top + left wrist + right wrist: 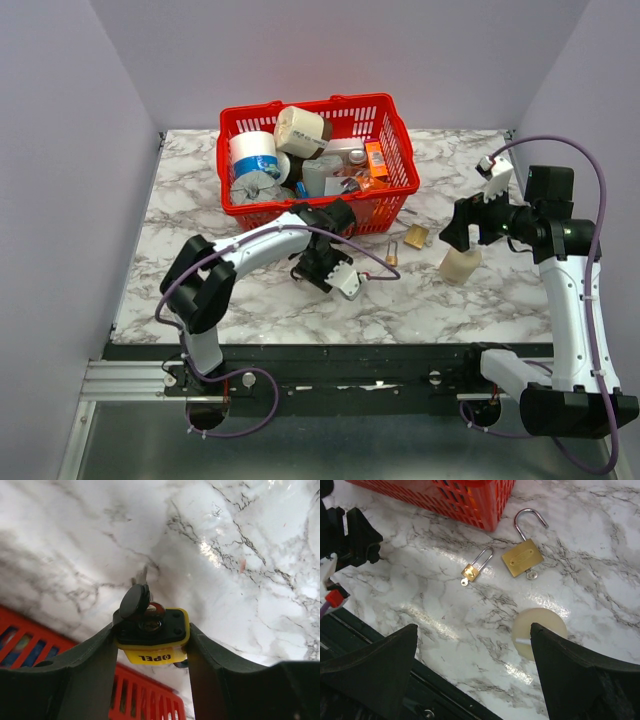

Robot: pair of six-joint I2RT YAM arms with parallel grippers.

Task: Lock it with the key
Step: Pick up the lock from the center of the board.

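My left gripper is shut on a yellow and black padlock; a black-headed key sticks out of its keyhole. In the top view the left gripper sits low just in front of the red basket. Two brass padlocks lie on the marble: a small one with a closed shackle and a larger one with its shackle open and a key at its base. My right gripper is open and empty above the table, to the right of the padlocks.
The red basket holds tape rolls, a cream roll and small boxes. A cream round candle stands on the marble by my right gripper's finger, also seen in the top view. The table's dark front rail runs along the near edge.
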